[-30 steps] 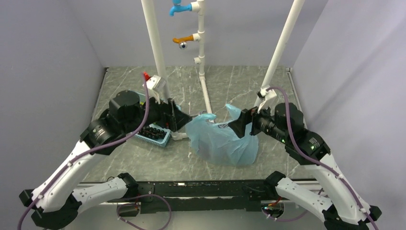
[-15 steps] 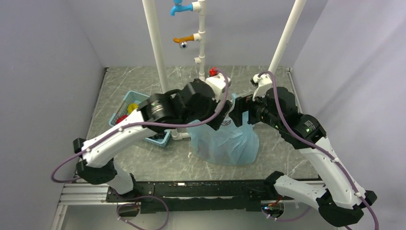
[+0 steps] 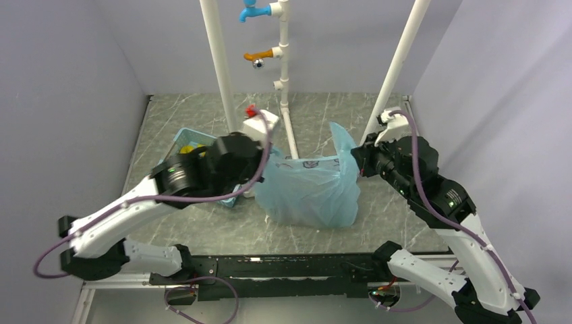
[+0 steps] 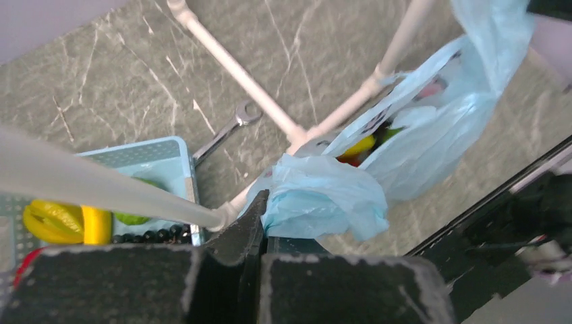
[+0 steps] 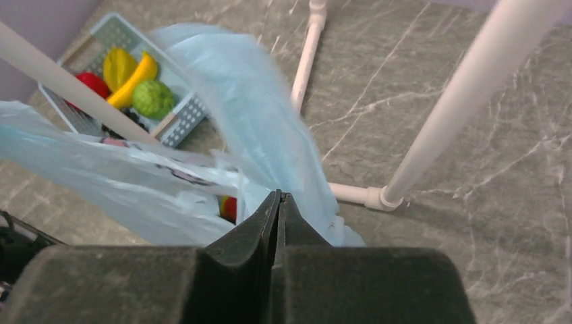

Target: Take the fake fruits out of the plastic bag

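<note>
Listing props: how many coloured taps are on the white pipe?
2: blue tap topmost on the white pipe, orange tap below it. More may be hidden above the frame.

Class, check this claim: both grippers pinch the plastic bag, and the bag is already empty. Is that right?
The left gripper and right gripper do pinch the plastic bag, but it is not empty: the left wrist view shows fake fruits inside.

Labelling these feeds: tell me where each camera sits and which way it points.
Top: high behind the robot, looking down; left arm, right arm, bag, basket show.
Left wrist: on the left arm, looking down past the left end effector pinching the bag.
Right wrist: likewise, past the right end effector on the bag.
All share bag and basket.
</note>
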`<state>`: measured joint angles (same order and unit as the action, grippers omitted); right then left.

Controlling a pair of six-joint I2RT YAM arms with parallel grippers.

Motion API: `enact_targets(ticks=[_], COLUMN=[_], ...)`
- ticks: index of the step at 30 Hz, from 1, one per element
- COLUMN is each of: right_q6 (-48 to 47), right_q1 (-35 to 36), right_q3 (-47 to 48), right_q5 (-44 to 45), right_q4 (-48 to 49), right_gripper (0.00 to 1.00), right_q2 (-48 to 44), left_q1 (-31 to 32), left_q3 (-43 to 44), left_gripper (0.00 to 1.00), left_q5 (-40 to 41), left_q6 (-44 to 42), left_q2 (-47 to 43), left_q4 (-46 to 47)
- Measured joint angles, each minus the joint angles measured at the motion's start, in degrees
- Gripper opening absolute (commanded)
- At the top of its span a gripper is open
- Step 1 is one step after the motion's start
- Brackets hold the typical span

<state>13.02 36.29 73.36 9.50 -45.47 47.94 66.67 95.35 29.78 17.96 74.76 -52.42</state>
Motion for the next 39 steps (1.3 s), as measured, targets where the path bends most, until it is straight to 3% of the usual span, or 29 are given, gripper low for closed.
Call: enact_targets(ticks=[7, 10, 12, 14, 16, 19, 20, 21, 29, 34, 36, 39], right_q6=[0.31, 0.59, 0.7, 0.66, 0.2, -0.59, -1.11, -1.18, -1.68, -1.77, -1.88, -2.29], right_q1=[0.0, 0.0, 0.0, 0.0, 0.0, 0.0, 0.0, 0.0, 0.0, 0.02, 0.0, 0.0], right_q3=[0.92, 2.38, 4.17, 6.64, 9.22, 13.38, 14.29, 14.84, 16.06, 16.17, 16.15, 16.04], right_q5=[5.51, 6.49, 6.47, 5.11, 2.54, -0.74, -1.05, -0.98, 0.66, -0.81, 0.57, 1.88], right_q4=[3.72, 5.81, 7.02, 7.85, 7.72, 5.75, 4.79, 3.87, -1.9, -0.7, -0.09, 0.15], right_gripper=[0.0, 0.0, 0.03, 0.14, 0.42, 0.85, 0.96, 0.98, 0.99, 0.98, 0.84, 0.37], right_q2=[-4.31, -5.05, -4.63, -3.26, -1.05, 3.54, 5.07, 6.34, 14.82, 19.98, 22.05, 24.98], left_q1=[-10.05, -14.01, -14.88, -14.99, -14.99, -14.99, -15.02, -15.02, -15.02, -15.02, -15.02, -15.02], left_q3=[-12.35, -12.13, -7.39, -1.46, 0.5, -4.13, -6.43, -8.61, -15.85, -16.63, -16.72, -16.94], left_gripper=[0.0, 0.0, 0.0, 0.0, 0.0, 0.0, 0.0, 0.0, 0.0, 0.0, 0.0, 0.0], left_q5=[-4.98, -10.97, -14.36, -17.49, -20.39, -22.95, -23.63, -24.04, -27.26, -27.63, -27.63, -27.65], left_q6=[4.07, 5.44, 5.53, 5.49, 5.51, 5.73, 5.79, 5.95, 7.82, 8.33, 8.33, 8.33], left_q2=[-16.33, -15.87, -11.02, -5.2, -0.94, -1.09, -2.21, -3.56, -14.03, -15.26, -15.17, -15.17], left_q4=[12.13, 15.37, 15.78, 16.33, 18.71, 20.0, 20.33, 20.44, 21.7, 21.73, 21.62, 21.66])
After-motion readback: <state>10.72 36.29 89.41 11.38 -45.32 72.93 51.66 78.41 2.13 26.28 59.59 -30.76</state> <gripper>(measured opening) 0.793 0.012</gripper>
